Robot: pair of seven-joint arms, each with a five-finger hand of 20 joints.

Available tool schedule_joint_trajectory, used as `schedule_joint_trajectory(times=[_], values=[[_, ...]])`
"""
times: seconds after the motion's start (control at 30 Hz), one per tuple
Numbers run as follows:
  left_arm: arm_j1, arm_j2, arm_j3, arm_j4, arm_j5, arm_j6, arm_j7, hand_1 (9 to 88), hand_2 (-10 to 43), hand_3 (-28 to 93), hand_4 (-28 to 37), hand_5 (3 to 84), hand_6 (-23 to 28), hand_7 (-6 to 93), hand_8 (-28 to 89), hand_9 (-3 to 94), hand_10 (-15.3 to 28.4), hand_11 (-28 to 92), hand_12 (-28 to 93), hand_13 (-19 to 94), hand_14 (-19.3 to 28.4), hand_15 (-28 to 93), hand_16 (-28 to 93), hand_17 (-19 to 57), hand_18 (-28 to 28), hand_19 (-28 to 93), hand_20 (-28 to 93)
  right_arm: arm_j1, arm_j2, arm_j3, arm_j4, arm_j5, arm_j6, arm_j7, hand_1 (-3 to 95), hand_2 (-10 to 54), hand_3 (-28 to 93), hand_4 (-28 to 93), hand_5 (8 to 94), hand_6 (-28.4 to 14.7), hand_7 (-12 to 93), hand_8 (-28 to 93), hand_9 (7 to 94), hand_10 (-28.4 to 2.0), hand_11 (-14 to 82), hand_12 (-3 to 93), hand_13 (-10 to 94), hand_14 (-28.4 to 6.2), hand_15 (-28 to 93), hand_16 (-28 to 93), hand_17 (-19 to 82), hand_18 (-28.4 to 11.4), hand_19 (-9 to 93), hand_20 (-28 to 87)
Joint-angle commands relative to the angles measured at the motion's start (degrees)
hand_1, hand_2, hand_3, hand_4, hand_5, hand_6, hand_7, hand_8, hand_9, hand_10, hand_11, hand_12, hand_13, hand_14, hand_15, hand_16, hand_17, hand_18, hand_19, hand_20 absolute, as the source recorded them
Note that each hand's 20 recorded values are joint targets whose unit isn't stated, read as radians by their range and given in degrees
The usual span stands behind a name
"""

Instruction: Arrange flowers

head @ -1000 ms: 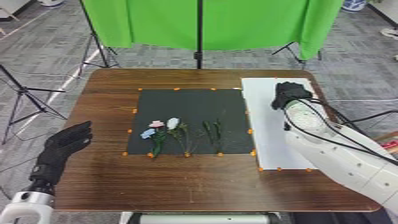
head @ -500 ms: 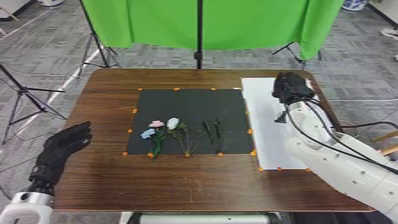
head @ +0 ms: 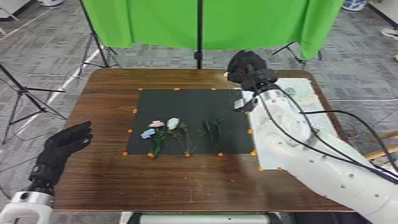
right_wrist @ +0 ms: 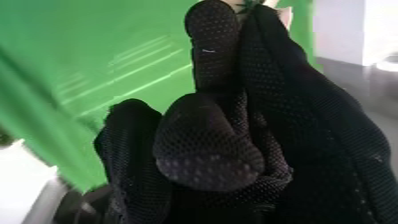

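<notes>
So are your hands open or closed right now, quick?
Left hand: open, nothing in it.
Right hand: closed, fingertips pinching what looks like a pale flower.

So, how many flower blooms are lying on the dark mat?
3 visible: a pink bloom, a white bloom to its right, and a blue bloom to its lower left. Others may be hidden.

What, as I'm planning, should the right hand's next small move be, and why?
Probably ease left over the dark mat: the right hand, by the table's far edge, pinches what looks like a pale flower, while a pink flower and a white flower lie there.
</notes>
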Motion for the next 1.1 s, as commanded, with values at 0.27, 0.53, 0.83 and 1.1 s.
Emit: schedule_joint_trajectory(times=[0.27, 0.53, 0.83, 1.1], values=[[-0.93, 0.28, 0.61, 0.87, 0.47, -2.29, -1.50, 37.8, -8.4, 66, -10.0, 42.4, 2.9, 14.5, -7, 37.0, 11.6, 17, 12, 32, 15.8, 18, 2, 7.5, 14.5, 13, 22, -4.28, -6.77, -5.24, 1.67, -1.34, -1.50, -2.76, 60.5, -9.5, 57, -17, 80.7, 0.9, 24, 8, 93.5, -7.8, 8.4, 40.7, 94, 0.0, 59, 36, 66, -13.4, 93, 58], [-1.13, 0.34, 0.56, 1.07, 0.50, -3.28, -1.89, 37.7, -8.5, 66, -10.1, 42.2, 2.9, 14.3, -7, 36.9, 11.5, 17, 12, 32, 15.9, 17, 2, 7.2, 14.5, 13, 22, -5.24, -6.98, -6.31, 1.86, -0.84, -3.90, -3.29, 58.5, -9.5, 57, -17, 80.0, 0.8, 24, 8, 92.5, -8.2, 9.4, 40.2, 93, -0.6, 59, 37, 65, -13.7, 93, 58], [-1.52, 0.22, 0.62, 1.26, 0.65, -3.72, -1.83, 37.4, -8.7, 66, -10.0, 42.0, 2.8, 14.0, -7, 36.3, 11.3, 17, 12, 31, 16.0, 17, 2, 6.5, 14.7, 13, 22, -5.12, -6.93, -7.10, 2.10, -0.30, -7.09, -3.76, 56.3, -9.5, 57, -16, 78.5, 0.5, 24, 7, 90.0, -8.5, 10.9, 38.7, 92, -0.8, 58, 37, 64, -14.2, 93, 56], [-1.41, 0.13, 0.47, 1.16, 0.72, -3.64, -1.88, 37.3, -8.8, 66, -10.0, 41.8, 2.8, 13.8, -7, 36.2, 11.2, 16, 13, 31, 16.0, 17, 3, 6.3, 14.7, 12, 22, -5.08, -6.30, -6.81, 1.64, 0.43, -8.19, -4.38, 53.3, -9.5, 55, -15, 76.0, 0.0, 22, 8, 86.3, -9.4, 15.4, 35.0, 91, -1.4, 57, 36, 62, -14.2, 93, 53]])
